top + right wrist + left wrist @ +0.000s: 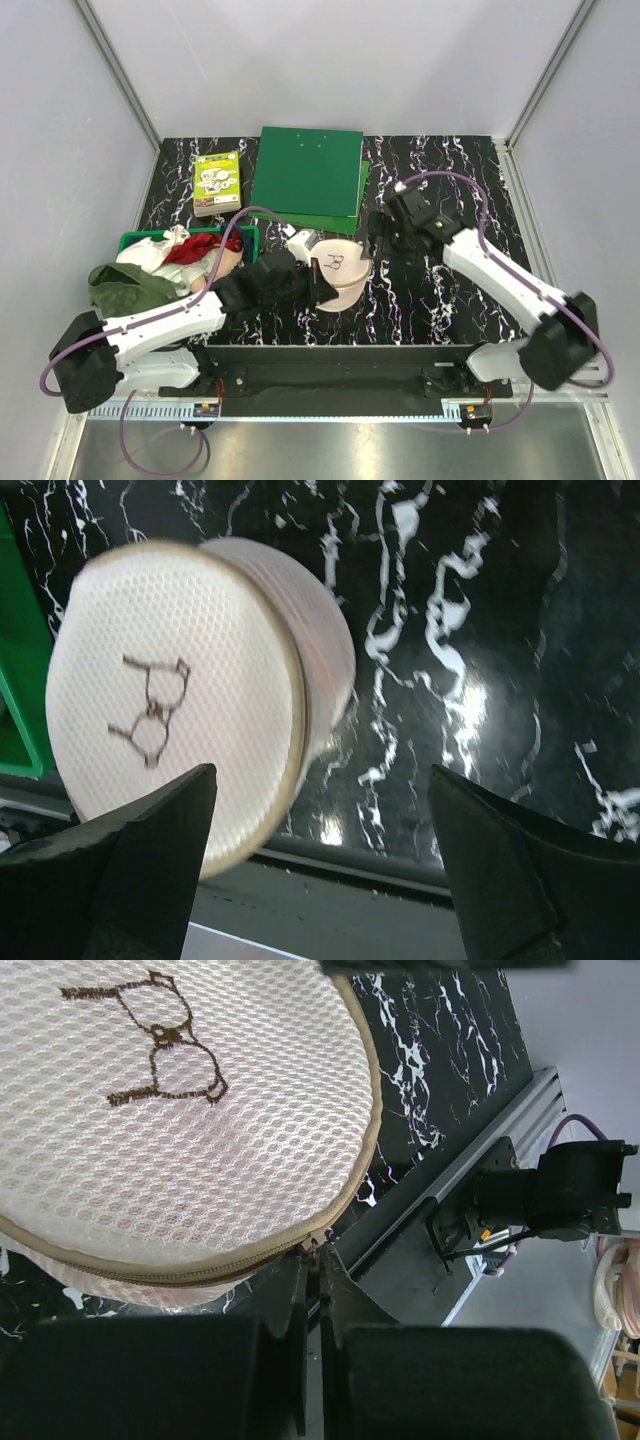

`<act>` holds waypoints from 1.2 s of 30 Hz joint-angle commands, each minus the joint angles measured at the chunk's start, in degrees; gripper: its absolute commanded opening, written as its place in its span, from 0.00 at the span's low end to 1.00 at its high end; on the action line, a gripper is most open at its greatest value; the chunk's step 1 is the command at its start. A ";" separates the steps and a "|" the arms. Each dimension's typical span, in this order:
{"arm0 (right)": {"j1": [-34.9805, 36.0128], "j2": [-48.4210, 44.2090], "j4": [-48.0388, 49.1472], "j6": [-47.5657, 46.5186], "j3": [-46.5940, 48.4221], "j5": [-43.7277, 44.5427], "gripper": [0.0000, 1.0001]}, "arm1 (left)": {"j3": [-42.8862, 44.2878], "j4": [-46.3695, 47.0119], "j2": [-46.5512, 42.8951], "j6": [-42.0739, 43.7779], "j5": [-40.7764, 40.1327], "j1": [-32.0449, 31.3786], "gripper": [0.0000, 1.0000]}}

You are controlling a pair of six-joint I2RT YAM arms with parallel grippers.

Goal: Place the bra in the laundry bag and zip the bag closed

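Cream-white mesh laundry bag [338, 272], round, black bra-outline print on top, tan rim zip [150, 1275], pinkish tint through the mesh, lying mid-way across black marble tabletop [440, 300], left gripper [317, 1260] jaws pressed together at the zip, right gripper [320, 820] jaws spread wide, holding nothing, near the bag.

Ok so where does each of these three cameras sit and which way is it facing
Top external: above and behind, looking down on the black marbled table; both arms show.
Left wrist: on the left arm, looking along the shut left gripper at the round cream mesh laundry bag's rim zip.
Right wrist: on the right arm, looking down past the open right gripper at the bag and table.
Shared: all three show the bag's bra-outline print.
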 commanded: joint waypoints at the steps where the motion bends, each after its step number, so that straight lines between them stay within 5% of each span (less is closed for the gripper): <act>1: 3.67 -11.34 -2.85 6.75 -6.02 5.44 0.93 | 1.24 6.82 1.57 -3.05 -0.04 -1.15 0.00; 4: 5.35 -16.62 10.75 15.88 -15.32 -5.09 0.93 | 1.33 7.79 2.19 -3.14 0.14 -2.12 0.00; 9: 6.05 -20.85 35.44 33.53 -28.97 -10.23 0.81 | 1.07 7.97 1.93 -3.23 -0.39 -3.00 0.00; 13: 6.31 -19.71 38.65 35.77 -31.63 -8.93 0.68 | 0.19 7.80 0.96 -3.05 -1.01 -3.09 0.00; 14: 6.23 -19.80 38.65 35.51 -31.63 -8.22 0.51 | 0.18 7.45 0.87 -2.96 -1.09 -3.09 0.00; 16: 6.14 -20.32 38.13 34.89 -31.80 -6.12 0.38 | 0.36 4.21 0.52 -2.00 -2.14 -3.09 0.00; 18: 6.14 -20.93 36.64 33.23 -31.63 -5.23 0.14 | 0.19 -1.04 -1.40 -1.65 -5.92 -2.56 0.00; 21: 4.91 -21.29 34.27 29.55 -30.93 -6.19 0.00 | -1.57 -8.77 -5.61 -1.20 -10.40 1.12 0.00; 26: -2.80 -20.85 32.50 21.46 -29.26 -16.81 0.00 | -5.09 -13.65 -11.95 2.04 -8.58 11.04 0.00; 34: -4.14 -3.91 25.66 5.02 -10.85 -29.40 0.01 | -4.13 -2.76 -12.23 3.11 4.62 9.49 0.00; 36: -4.23 1.89 18.31 1.50 -5.46 -25.73 0.16 | -2.55 -1.62 -10.30 2.67 2.95 5.89 0.00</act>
